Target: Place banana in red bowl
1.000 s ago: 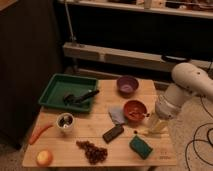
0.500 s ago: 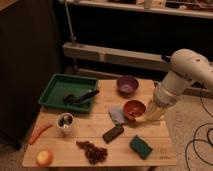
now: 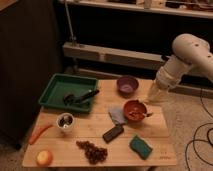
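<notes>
Camera view: gripper (image 3: pixel 153 94) hangs above and just right of the red bowl (image 3: pixel 127 116), pincer closed, apparently on the banana (image 3: pixel 150 99), a pale, smooth, tapering form at its tip. Pickup judged done; lowering and release into the bowl outstanding. Bowl round, glossy, darker inside. Nearby: purple bowl (image 3: pixel 127 92), matte green sponge (image 3: pixel 141 146), knobbly grapes (image 3: pixel 92 151), wooden table (image 3: pixel 90 126).

**Dim Room, Dark Back Wall**

A pale wooden table (image 3: pixel 165 150) fills the lower centre under low, warm light. A tall dark cabinet (image 3: pixel 25 65) fills the left side. A light shelf (image 3: pixel 130 9) runs along the top edge, over a black recess. Below it, a long pale rail (image 3: pixel 110 55) crosses mid-frame, and a thin metal pole (image 3: pixel 69 22) rises at upper left. The speckled floor (image 3: pixel 192 115) at right carries black cables (image 3: pixel 196 145).
</notes>
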Tool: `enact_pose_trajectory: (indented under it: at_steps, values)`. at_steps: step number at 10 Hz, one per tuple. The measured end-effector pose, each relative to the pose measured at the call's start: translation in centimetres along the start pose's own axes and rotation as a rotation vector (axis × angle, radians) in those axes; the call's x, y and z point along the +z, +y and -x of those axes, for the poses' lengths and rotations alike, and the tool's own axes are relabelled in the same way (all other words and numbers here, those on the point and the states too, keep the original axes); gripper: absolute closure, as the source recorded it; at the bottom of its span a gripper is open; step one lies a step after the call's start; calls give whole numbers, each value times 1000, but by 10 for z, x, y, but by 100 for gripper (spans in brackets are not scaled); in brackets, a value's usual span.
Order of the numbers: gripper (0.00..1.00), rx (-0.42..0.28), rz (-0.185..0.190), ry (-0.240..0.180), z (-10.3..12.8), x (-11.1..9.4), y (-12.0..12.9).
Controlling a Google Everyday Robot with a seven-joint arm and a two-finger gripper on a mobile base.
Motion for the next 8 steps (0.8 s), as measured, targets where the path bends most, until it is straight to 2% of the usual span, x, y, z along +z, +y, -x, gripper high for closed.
enact_pose_trajectory:
  at_steps: [2, 4, 8]
  values:
    - [99, 1, -3, -1, -8, 4, -28]
    - [99, 8, 15, -8, -17, 20, -45]
    - [99, -4, 63, -6, -11, 67, -42]
